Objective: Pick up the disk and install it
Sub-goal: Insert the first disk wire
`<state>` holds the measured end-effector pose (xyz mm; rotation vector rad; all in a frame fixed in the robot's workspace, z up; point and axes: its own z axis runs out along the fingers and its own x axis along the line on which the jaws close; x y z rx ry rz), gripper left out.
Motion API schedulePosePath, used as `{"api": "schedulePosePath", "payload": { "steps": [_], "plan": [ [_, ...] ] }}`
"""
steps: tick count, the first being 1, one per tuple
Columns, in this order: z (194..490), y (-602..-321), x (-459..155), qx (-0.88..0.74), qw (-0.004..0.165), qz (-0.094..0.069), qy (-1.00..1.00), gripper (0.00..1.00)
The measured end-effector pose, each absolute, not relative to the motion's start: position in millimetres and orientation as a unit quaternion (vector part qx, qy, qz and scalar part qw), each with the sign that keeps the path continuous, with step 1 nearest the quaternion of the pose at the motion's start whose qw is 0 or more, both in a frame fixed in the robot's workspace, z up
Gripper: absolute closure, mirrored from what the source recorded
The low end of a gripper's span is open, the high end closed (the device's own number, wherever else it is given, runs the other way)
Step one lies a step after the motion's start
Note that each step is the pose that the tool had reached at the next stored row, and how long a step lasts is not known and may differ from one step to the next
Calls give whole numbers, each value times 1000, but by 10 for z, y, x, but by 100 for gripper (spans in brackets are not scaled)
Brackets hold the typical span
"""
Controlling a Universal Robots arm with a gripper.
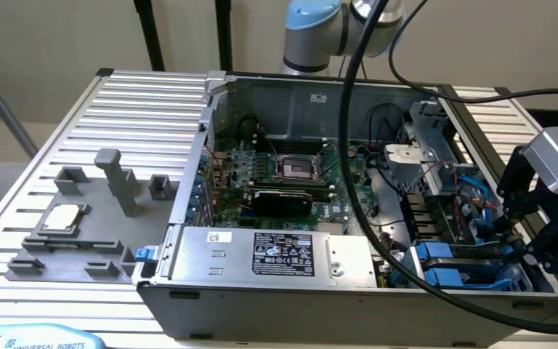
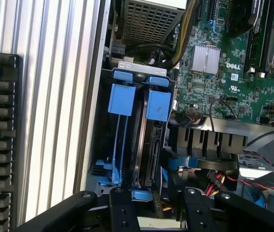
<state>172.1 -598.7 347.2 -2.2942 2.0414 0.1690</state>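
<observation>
The disk (image 2: 149, 140) stands on edge in the drive bay at the corner of the open computer case (image 1: 289, 305). Its metal body is framed by a blue carrier, and its blue end tab (image 1: 439, 252) also shows in the exterior view. My gripper (image 2: 159, 212) hangs right over the disk's near end. The two black fingers (image 2: 122, 212) stand apart, one on each side of the carrier, with a gap still visible beside it. In the exterior view my gripper (image 1: 539, 253) is at the case's right end, above the bay.
A second blue carrier (image 2: 120, 99) sits in the slot beside the disk, against the case wall. Cables (image 2: 214, 181) crowd the bay's inner side. The silver power supply (image 1: 269, 251) and the motherboard (image 1: 279, 182) lie beyond. A grey fixture holding a chip (image 1: 61, 218) is on the ribbed table.
</observation>
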Motion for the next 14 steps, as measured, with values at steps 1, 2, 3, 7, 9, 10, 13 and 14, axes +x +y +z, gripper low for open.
{"api": "schedulePosePath", "payload": {
  "steps": [1,2,3,7,9,10,13,14],
  "plan": [
    [3477,-5987,1722,-746,34,55,662,58],
    [3483,-5987,1722,-747,34,56,661,58],
    [3487,-5987,1722,-748,35,56,660,58],
    [3489,-5985,1722,-750,35,56,659,58],
    [3489,-5984,1722,-750,35,55,658,60],
    [3489,-5982,1722,-750,36,55,658,67],
    [3489,-5981,1722,-751,36,55,657,74],
    [3489,-5980,1722,-752,36,55,656,74]
  ]
}}
